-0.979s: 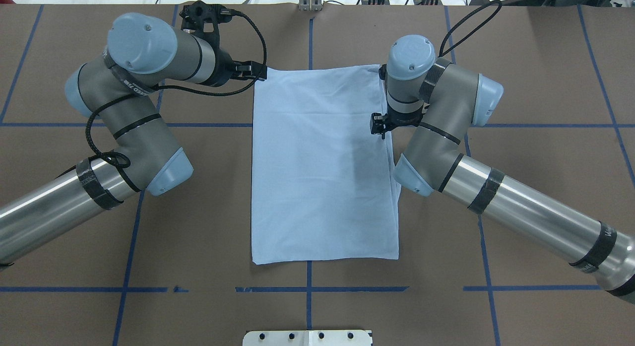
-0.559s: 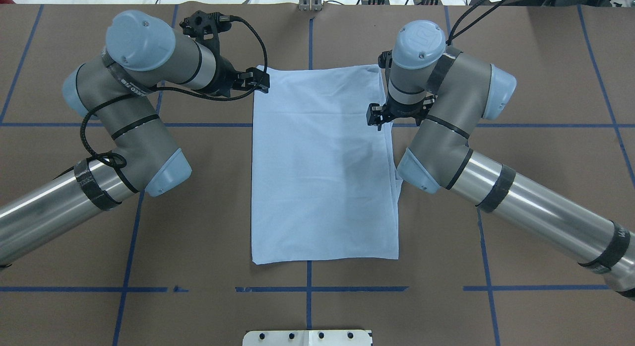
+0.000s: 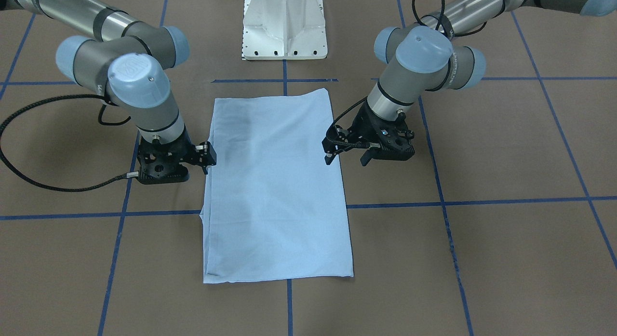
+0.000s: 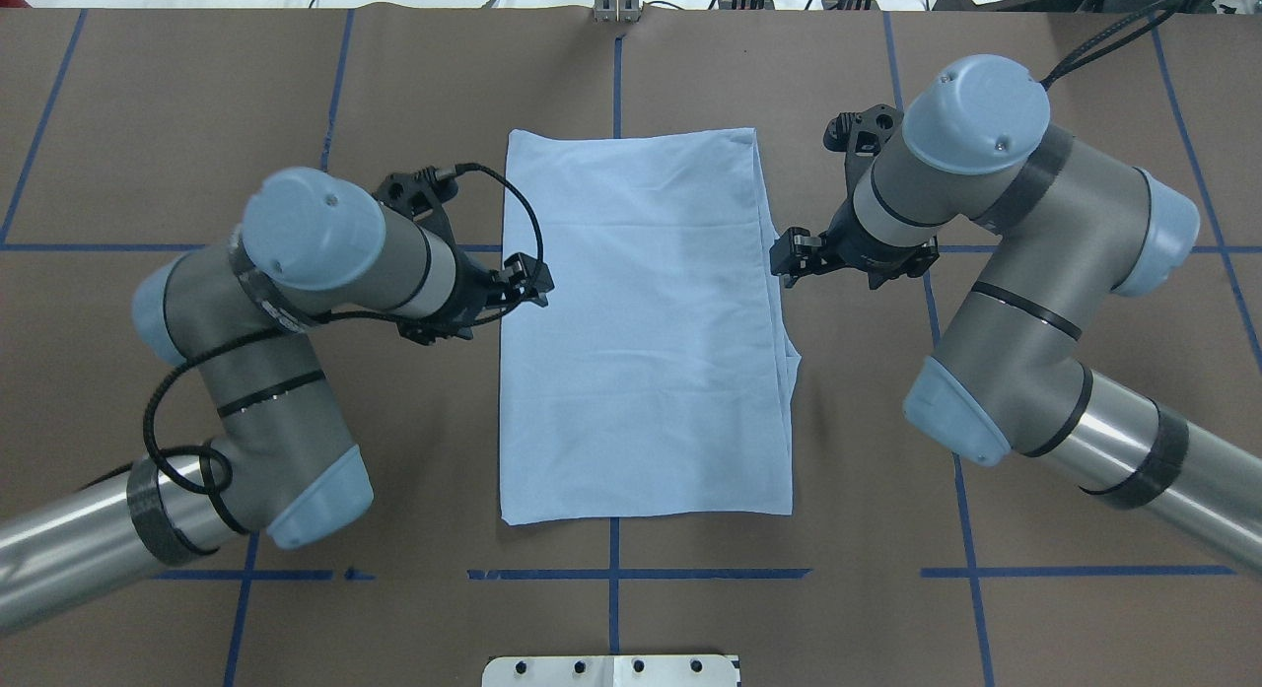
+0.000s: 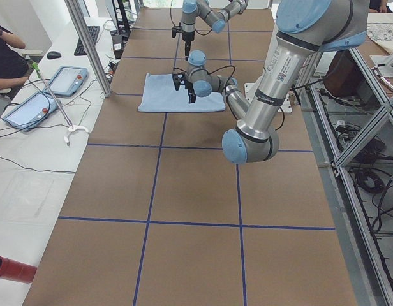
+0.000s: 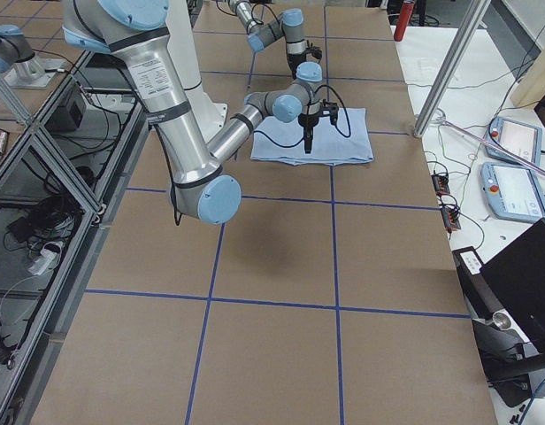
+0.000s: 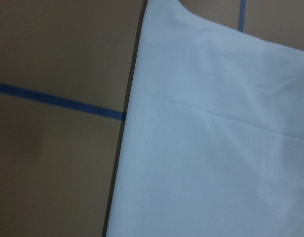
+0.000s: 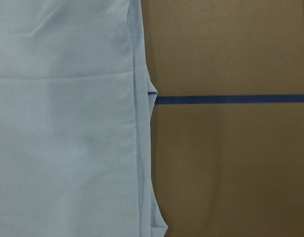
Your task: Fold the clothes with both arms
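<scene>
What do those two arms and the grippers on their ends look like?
The left arm and right arm match: thick round tubes, shiny silver and matt grey, with rounded light-blue caps at the joints and black bands. The left gripper and right gripper are small, black, two-fingered, each fed by a black braided cable looping outside.

a: work surface?
b: brown table top point(image 4: 1085, 125), marked with a blue tape grid point(image 4: 690, 574).
a: surroundings?
b: white side bench point(image 5: 37, 166) beside it, carrying a tablet point(image 5: 67, 80); aluminium frame post point(image 5: 88, 44); bright, even lighting.
</scene>
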